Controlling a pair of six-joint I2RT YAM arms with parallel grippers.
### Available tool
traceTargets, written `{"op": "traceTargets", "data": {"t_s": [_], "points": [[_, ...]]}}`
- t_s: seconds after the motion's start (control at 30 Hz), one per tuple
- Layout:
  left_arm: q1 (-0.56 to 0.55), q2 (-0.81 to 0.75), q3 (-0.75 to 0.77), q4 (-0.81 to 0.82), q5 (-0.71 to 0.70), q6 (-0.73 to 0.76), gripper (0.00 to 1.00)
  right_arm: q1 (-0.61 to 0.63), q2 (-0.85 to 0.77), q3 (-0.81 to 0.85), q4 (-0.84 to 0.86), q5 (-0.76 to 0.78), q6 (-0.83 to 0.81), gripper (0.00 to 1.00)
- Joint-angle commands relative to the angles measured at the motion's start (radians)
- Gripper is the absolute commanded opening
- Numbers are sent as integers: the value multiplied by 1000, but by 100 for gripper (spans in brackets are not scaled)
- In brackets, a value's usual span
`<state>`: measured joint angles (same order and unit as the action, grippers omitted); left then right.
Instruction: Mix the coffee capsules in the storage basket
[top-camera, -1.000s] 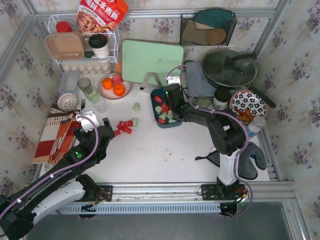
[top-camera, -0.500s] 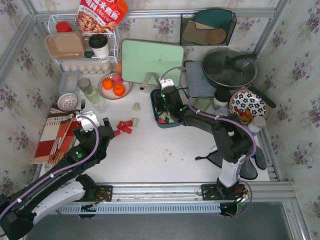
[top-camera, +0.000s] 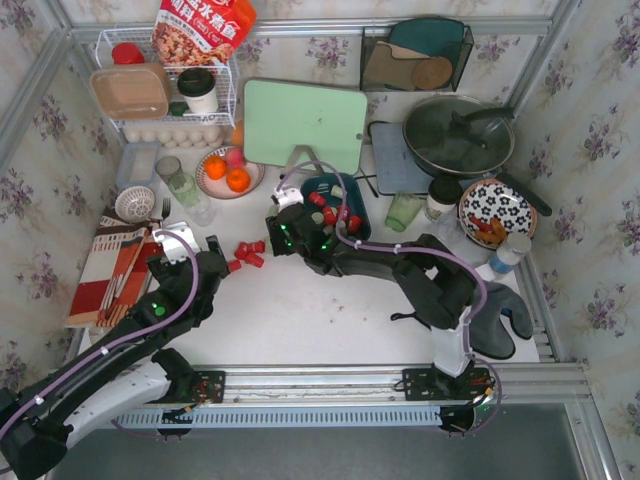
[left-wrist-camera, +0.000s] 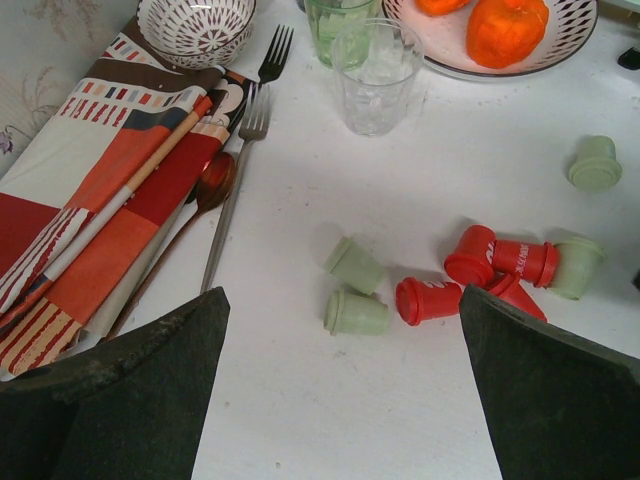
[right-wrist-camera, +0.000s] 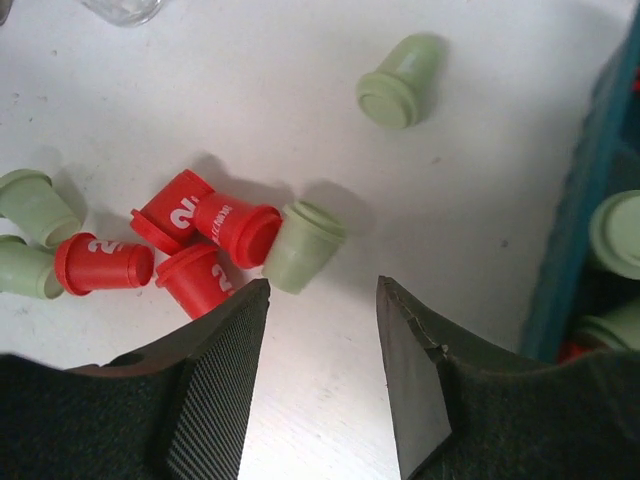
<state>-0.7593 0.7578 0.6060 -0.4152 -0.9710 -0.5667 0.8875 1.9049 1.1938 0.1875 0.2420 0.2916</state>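
The teal storage basket (top-camera: 350, 192) stands at mid-table and holds several red and pale green coffee capsules (top-camera: 330, 214). More capsules lie loose on the white table to its left, in a red cluster (top-camera: 248, 254). My right gripper (top-camera: 280, 240) is open and empty, low over the table between the cluster and the basket. In the right wrist view its gripper (right-wrist-camera: 322, 345) sits just below a pale green capsule (right-wrist-camera: 303, 246) and red ones (right-wrist-camera: 215, 225), with the basket's wall (right-wrist-camera: 585, 210) at the right. My left gripper (top-camera: 198, 252) is open and empty; in its wrist view the gripper (left-wrist-camera: 340, 400) is short of two pale green capsules (left-wrist-camera: 355, 290) and the red ones (left-wrist-camera: 470, 270).
A clear glass (left-wrist-camera: 375, 75), a fork (left-wrist-camera: 235, 180) and a striped cloth (left-wrist-camera: 100, 200) lie left of the loose capsules. A plate of oranges (top-camera: 230, 172) is behind them. A green cutting board (top-camera: 305, 120), a pan (top-camera: 458, 135) and a green glass cup (top-camera: 402, 210) stand behind and to the right of the basket.
My right gripper has left the basket and swung left to the loose capsules on the table. The left arm has not moved.
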Motion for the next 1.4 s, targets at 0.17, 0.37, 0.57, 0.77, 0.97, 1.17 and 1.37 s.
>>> {"op": "traceTargets", "data": {"t_s": [0.17,0.37,0.57,0.77,0.97,1.17,1.37], "points": [[0,-9,8,15,-15,-1,100,11,184,159,-52,32,80,54],[0,-11,9,13,-15,-2,100,11,285,275,-162,39,57,54],[0,-12,9,13,-15,-1,100,6,324,295,-239,37,60,53],[0,-12,9,13,-15,-1,100,5,247,222,-201,53,49,37],[0,-12,11,12,-15,0,100,-28,74,141,-165,145,-9,37],[0,-14,11,10,-12,-1,100,-133,-87,7,-106,248,-48,37],[0,-13,9,12,-10,-1,100,-235,-77,-56,-125,224,-40,46]]}}
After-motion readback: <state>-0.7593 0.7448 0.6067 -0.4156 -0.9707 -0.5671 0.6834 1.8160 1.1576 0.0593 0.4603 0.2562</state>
